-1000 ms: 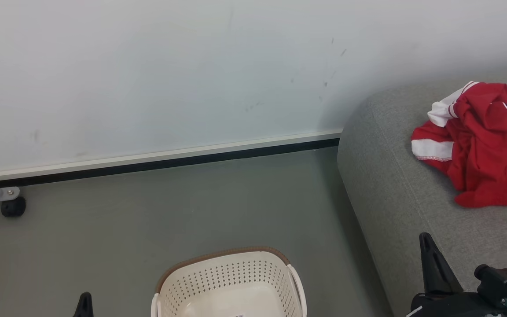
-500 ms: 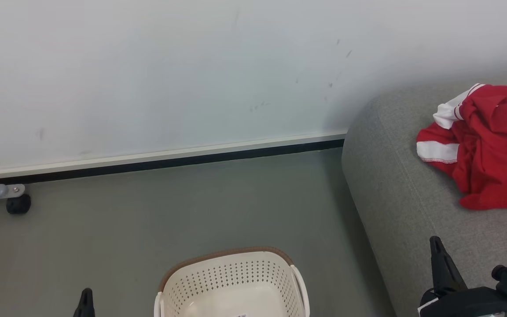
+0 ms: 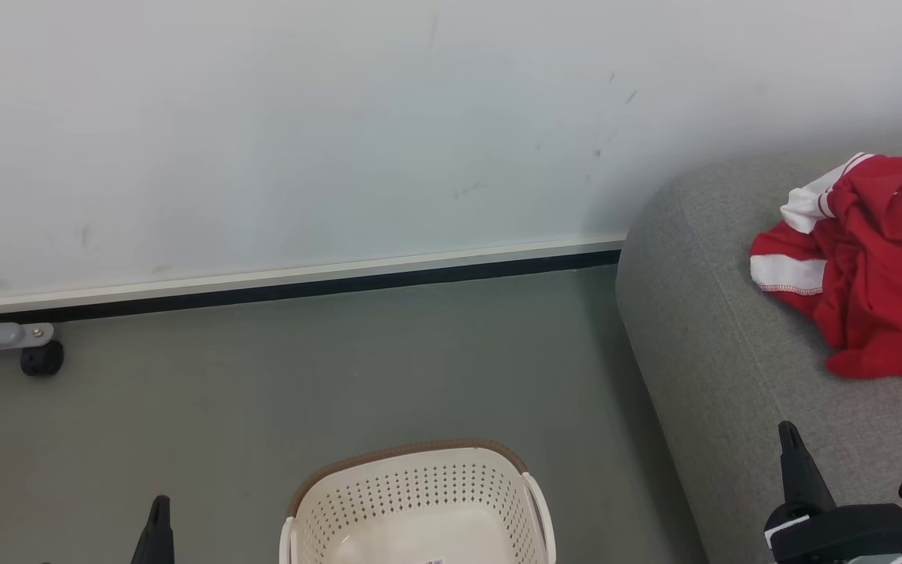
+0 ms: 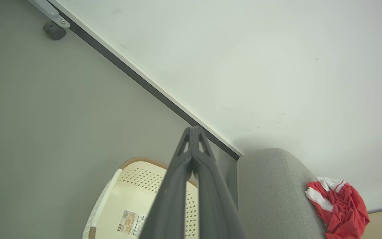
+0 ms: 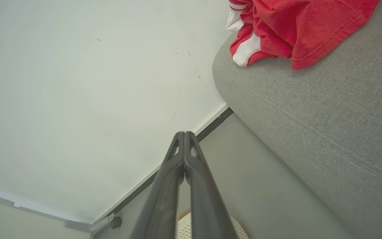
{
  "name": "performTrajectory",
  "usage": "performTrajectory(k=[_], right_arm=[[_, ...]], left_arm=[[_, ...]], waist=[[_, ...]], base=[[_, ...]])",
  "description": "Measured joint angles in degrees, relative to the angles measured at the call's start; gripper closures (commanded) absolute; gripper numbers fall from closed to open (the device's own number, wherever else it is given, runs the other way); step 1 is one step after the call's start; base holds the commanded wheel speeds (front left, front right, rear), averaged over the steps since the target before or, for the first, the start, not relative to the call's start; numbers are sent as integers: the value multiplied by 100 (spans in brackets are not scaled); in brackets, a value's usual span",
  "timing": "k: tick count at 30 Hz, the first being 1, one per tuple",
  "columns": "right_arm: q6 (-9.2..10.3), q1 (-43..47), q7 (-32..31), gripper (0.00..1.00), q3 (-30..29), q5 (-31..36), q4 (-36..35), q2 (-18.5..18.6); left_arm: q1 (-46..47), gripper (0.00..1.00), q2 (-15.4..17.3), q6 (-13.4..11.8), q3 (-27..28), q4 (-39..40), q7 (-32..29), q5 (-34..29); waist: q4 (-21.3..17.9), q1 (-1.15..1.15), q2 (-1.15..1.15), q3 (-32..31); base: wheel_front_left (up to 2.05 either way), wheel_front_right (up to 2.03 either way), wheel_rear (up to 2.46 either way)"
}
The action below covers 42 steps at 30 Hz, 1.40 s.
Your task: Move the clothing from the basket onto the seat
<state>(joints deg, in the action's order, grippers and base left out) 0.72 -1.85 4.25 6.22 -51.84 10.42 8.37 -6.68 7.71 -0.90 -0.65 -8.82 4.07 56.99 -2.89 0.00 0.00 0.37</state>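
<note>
The clothing (image 3: 866, 258) lies crumpled on the seat (image 3: 717, 368), well beyond the right gripper (image 3: 789, 432) over the seat's near edge, fingers pressed together, empty. The left gripper (image 3: 159, 505), off the seat, is likewise closed and empty.

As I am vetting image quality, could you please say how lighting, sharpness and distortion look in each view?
Head view: sharp, even soft light, faint shadow on the wall by the seat. Left wrist view: left hand near and soft, baseboard runs diagonally. Right wrist view: clothing crisp, no glare.

Bright even light; soft shadow by seat (image 3: 705, 368); wrist pics warped.
</note>
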Motion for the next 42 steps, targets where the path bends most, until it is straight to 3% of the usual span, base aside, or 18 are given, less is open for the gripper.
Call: performTrajectory(k=[42], right_arm=[[-600,-235,-867,100,-1118,-3210,526,-468]], left_arm=[[893,100,-416,649,460,-623,-859,2766]], waist=[[235,0,0,-22]], base=[[0,0,0]])
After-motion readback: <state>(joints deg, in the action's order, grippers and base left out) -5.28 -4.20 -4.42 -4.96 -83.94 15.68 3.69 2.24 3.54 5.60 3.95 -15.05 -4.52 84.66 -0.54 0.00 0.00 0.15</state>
